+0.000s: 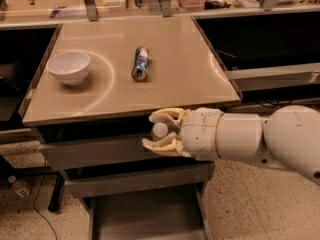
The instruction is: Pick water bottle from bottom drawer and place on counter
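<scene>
My gripper is in front of the cabinet, just below the front rim of the tan counter. Its cream fingers are closed around the water bottle. Only the bottle's white cap shows between them; the clear body is hidden inside the hand. The bottom drawer is pulled out below, and its grey floor is bare. The white arm reaches in from the right.
A white bowl and a crushed blue-and-silver can sit on the counter. Two closed grey drawer fronts are behind the gripper. A bottle with a red label lies on the floor at left. Dark benches flank the cabinet.
</scene>
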